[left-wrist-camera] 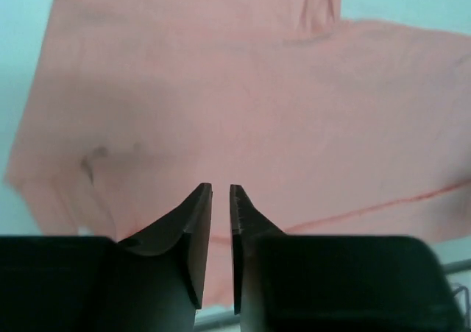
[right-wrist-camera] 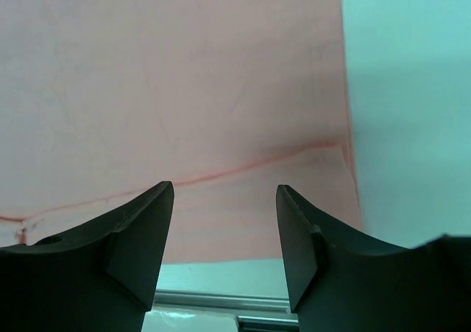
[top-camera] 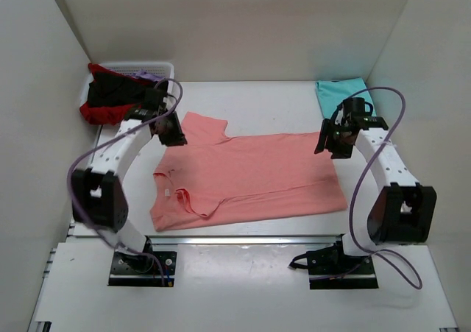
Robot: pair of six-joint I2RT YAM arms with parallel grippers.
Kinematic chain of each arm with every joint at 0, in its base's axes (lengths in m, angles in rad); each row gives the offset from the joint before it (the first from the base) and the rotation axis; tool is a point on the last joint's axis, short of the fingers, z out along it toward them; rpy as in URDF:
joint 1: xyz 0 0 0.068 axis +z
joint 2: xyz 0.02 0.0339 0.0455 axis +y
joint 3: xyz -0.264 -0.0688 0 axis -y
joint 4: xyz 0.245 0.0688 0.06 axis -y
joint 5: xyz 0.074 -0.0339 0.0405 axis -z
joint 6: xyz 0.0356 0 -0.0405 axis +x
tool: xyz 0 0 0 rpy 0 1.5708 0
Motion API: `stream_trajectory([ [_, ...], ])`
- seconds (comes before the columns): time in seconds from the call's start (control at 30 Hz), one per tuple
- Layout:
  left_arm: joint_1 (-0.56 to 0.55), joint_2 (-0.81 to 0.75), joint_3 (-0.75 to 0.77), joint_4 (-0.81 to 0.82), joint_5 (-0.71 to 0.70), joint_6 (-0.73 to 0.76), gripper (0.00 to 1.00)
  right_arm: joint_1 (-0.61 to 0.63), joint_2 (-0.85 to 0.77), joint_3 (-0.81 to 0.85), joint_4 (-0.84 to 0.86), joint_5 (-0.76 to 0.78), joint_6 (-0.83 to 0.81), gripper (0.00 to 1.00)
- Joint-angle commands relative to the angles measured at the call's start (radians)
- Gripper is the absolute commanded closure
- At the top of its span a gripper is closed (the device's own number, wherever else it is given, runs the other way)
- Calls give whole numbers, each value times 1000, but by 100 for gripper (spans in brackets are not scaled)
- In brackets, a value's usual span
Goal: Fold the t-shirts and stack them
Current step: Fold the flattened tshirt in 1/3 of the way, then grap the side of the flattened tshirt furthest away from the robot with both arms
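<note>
A salmon-pink t-shirt (top-camera: 250, 174) lies on the table with its near side folded in, collar to the left and hem to the right. My left gripper (top-camera: 173, 132) hovers over its far left sleeve. In the left wrist view (left-wrist-camera: 221, 188) the jaws stand almost together with a thin gap, nothing between them, and the pink cloth (left-wrist-camera: 221, 89) lies below. My right gripper (top-camera: 335, 142) hovers over the far right hem corner. In the right wrist view (right-wrist-camera: 224, 187) it is open and empty above the hem (right-wrist-camera: 184, 74). A folded turquoise t-shirt (top-camera: 340, 93) lies at the back right.
A white slatted basket (top-camera: 160, 68) at the back left holds black (top-camera: 110, 89), red (top-camera: 99, 113) and lilac (top-camera: 147, 74) shirts. White walls close in the table on three sides. A metal rail (top-camera: 243, 240) runs along the near edge.
</note>
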Motion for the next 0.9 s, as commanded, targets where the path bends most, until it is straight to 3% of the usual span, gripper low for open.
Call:
stream_trajectory([
  [0.0,18,171,130,78,13,44,68,27,91,78,71,2,1,45],
  [0.03,18,246,205,58,-25,62,53,30,111,88,79,0,6,45],
  [0.07,23,309,236,46,-62,84,49,28,121,96,87,-7,4,45],
  [0.43,38,579,500,89,-282,191,38,19,311,243,100,-29,6,46],
  [0.87,43,720,533,95,-207,222,26,-22,432,340,85,-38,16,47],
])
